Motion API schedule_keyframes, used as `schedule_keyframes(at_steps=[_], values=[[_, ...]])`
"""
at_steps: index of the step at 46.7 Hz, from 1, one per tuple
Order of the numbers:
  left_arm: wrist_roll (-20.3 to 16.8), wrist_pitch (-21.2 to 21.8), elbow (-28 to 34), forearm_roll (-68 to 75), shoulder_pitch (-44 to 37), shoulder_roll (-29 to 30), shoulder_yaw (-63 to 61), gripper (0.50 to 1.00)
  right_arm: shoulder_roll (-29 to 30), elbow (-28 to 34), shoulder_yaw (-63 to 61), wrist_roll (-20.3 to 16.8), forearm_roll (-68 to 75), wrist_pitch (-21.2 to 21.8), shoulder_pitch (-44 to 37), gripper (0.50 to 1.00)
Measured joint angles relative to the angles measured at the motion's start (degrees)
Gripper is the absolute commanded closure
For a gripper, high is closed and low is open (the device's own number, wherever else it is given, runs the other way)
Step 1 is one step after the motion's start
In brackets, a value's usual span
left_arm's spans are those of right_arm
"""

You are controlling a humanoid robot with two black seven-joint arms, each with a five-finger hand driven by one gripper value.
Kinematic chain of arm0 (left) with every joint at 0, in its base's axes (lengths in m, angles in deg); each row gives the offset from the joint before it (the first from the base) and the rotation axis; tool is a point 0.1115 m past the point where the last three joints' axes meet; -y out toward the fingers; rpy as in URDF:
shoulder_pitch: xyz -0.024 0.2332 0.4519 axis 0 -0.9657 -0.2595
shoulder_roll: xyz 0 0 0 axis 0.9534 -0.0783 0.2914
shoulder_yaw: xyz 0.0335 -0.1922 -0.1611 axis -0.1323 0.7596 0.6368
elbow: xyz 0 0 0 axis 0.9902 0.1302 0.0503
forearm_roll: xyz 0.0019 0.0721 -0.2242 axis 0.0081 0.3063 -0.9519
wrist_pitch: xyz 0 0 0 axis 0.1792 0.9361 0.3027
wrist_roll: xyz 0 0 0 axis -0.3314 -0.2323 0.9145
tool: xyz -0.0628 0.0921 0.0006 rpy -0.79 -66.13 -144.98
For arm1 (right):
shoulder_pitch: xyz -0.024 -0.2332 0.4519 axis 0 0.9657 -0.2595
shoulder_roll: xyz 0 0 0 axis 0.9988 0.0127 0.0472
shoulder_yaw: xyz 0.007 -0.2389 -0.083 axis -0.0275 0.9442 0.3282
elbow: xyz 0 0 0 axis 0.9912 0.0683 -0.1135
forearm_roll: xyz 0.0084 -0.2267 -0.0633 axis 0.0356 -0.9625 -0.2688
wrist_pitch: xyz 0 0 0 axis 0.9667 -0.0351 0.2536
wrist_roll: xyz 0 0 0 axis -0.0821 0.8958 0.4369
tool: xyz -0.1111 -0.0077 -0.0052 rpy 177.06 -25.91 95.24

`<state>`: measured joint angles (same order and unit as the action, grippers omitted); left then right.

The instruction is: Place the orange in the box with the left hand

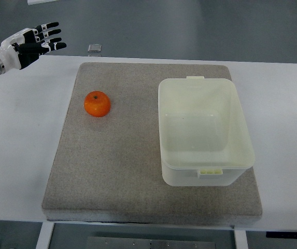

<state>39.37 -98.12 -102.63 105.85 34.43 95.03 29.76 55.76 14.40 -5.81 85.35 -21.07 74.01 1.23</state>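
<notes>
My left hand hangs at the upper left of the frame, its black-tipped fingers stretched out straight and spread a little, gripping nothing, above the far left corner of the white table. The orange sits stem up on the upper left part of the grey mat, well apart from my hand. The pale, lidless box stands on the mat's right half, at centre right of the frame, nothing visible inside it. A small clear object lies at the table's far edge, near my fingertips
</notes>
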Motion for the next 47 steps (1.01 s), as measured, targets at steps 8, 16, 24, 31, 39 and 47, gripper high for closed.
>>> schedule_keyframes(at_steps=[8,16,24,31,39,47], values=[[-0.73,0.35,-3.86,6.31,0.03,3.24,-0.5,0.508,0.0,0.0,0.0,0.0,0.0,0.0,-0.01,0.568],[-0.79,0.36,-9.9,13.67,-0.54,6.0,-1.97,0.508,0.0,0.0,0.0,0.0,0.0,0.0,0.0,0.568],[-0.79,0.37,-15.92,20.63,-1.32,7.74,-2.88,0.508,0.0,0.0,0.0,0.0,0.0,0.0,0.0,0.568],[-1.04,0.37,-19.54,28.65,-1.88,7.21,-3.3,0.508,0.0,0.0,0.0,0.0,0.0,0.0,0.0,0.568],[-1.36,0.37,-22.22,39.1,-1.94,5.34,-3.4,0.508,0.0,0.0,0.0,0.0,0.0,0.0,0.01,0.568],[-1.4,0.37,-25.82,47.65,-1.82,5.08,-5.34,0.508,0.0,0.0,0.0,0.0,0.0,0.0,-0.01,0.568]])
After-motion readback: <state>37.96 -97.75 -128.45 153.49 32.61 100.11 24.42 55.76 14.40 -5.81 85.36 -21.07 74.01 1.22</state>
